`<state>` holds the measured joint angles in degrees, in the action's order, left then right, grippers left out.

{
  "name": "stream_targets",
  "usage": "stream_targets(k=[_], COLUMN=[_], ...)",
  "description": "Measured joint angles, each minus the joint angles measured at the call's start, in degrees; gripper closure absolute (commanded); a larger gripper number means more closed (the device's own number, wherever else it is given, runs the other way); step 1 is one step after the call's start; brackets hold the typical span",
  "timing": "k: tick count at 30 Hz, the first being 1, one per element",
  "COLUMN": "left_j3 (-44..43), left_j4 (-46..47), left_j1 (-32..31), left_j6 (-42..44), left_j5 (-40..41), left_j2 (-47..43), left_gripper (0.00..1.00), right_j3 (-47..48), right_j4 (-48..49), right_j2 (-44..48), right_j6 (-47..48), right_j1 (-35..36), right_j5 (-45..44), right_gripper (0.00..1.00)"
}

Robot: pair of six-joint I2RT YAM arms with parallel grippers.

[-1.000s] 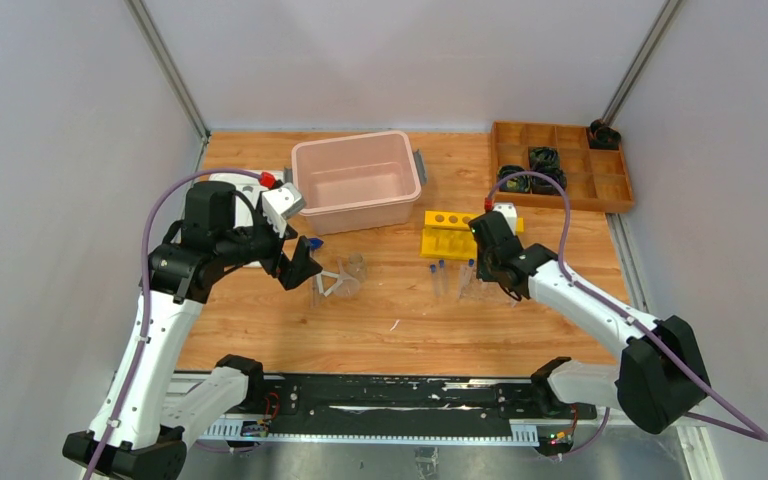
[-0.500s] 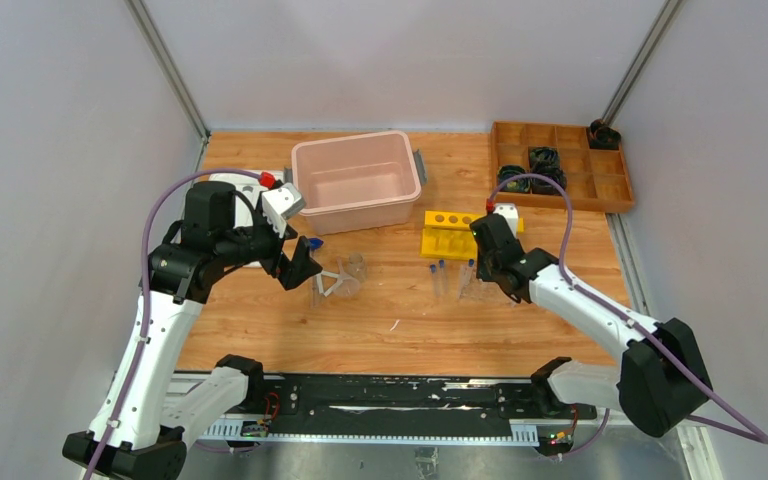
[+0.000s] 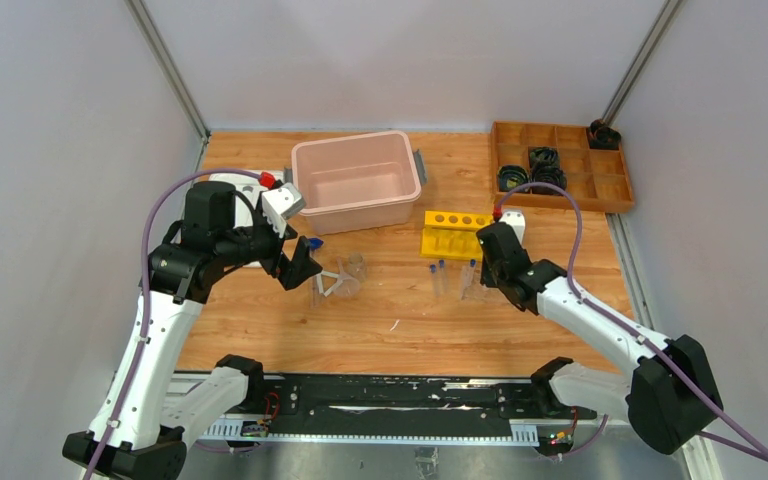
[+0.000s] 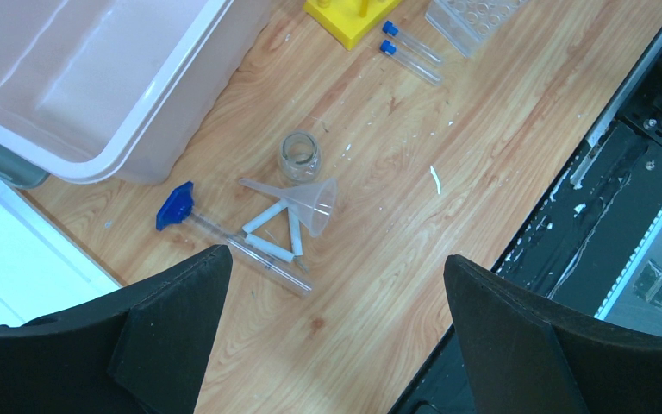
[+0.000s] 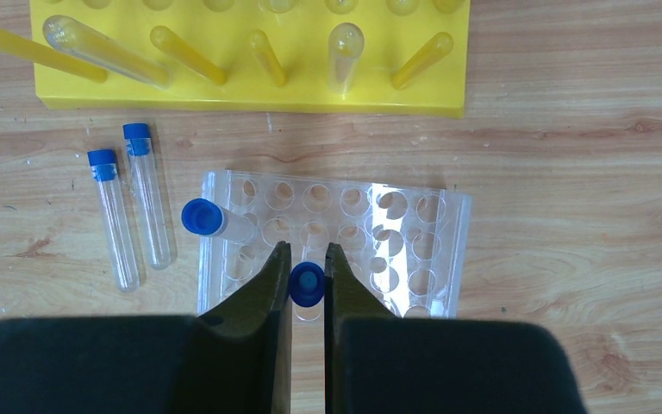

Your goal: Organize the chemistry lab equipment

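In the right wrist view my right gripper (image 5: 308, 250) is shut on a small clear tube with a blue cap (image 5: 308, 285), held upright over the clear rack (image 5: 396, 233). A second capped tube (image 5: 201, 216) stands tilted in that rack. Two more capped tubes (image 5: 129, 207) lie on the table left of it. The yellow tube rack (image 5: 250, 60) lies just beyond. My left gripper (image 4: 336, 259) is open and empty above the table. Just beyond it are a clear beaker (image 4: 300, 155), a funnel (image 4: 312, 201) and a thin clear rod with a blue end (image 4: 224, 241).
A pink bin (image 3: 355, 180) stands at the back centre. The brown wooden tray (image 3: 615, 185) with black rings is at the back right. White stick pieces (image 4: 271, 233) lie by the funnel. A white plate (image 3: 228, 185) lies left of the bin.
My right arm has shifted slightly right and nearer, now over the clear rack. The left arm has not moved.
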<state>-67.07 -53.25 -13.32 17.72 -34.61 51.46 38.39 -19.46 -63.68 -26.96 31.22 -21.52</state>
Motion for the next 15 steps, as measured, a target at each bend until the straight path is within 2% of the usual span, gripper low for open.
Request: stream_targets(k=[5,7,12,15], left_j3=[0.0,-0.1,-0.1,-0.1], left_j4=[0.0,0.0,0.0,0.0], left_j1=[0.0,0.0,0.0,0.0], left_j6=[0.0,-0.2,-0.2,-0.2], left_j5=[0.0,0.0,0.0,0.0], left_j2=[0.0,-0.1,-0.3,-0.3], left_gripper=[0.00,0.00,0.00,0.00], right_j3=[-0.8,-0.9,-1.6,-1.9], right_j4=[1.0,1.2,1.9,1.7], right_j2=[0.0,0.0,0.2,0.9], right_j6=[0.0,0.0,-0.1,-0.3], right_j1=[0.0,0.0,0.0,0.0], right_j5=[-0.2,-0.2,0.3,0.5], right_gripper=[0.99,0.93,0.63,0.55])
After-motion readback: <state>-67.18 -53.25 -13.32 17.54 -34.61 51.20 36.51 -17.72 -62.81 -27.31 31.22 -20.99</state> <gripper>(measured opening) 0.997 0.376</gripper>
